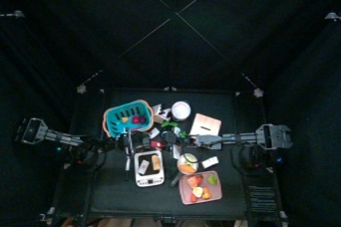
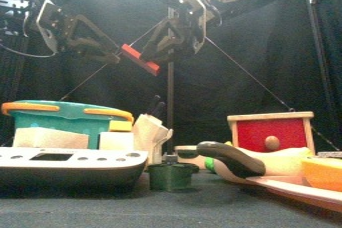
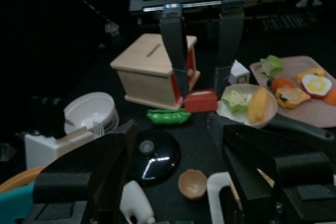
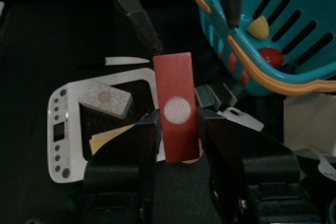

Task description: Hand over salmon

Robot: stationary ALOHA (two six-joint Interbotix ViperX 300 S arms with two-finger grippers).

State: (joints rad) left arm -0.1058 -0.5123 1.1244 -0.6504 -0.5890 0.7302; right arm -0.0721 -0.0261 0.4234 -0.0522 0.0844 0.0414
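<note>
Right gripper (image 4: pixel 175 149) is clamped on the salmon (image 4: pixel 175 105), raised for transfer. Left gripper (image 2: pixel 78 34), at its 9 o'clock, stands fully apart to receive it.

In the top view, the things on the table (image 1: pixel 100 186) are crowded together and small, but can be told apart. In the right wrist view, the lower end of the red strip (image 4: pixel 176 105) is hidden between the jaws of the right gripper (image 4: pixel 180 169), and the teal basket (image 4: pixel 282 31) is cut off by the picture's edge. In the front view, the tray (image 2: pixel 314 194) is cut off at the side, and the base of the wooden box (image 2: pixel 271 132) is hidden behind the things lying on it. In the left wrist view, the left gripper (image 3: pixel 171 164) is seen only as dark, blurred shapes, and the plate of food (image 3: pixel 315 105) is cut off at the edge.
</note>
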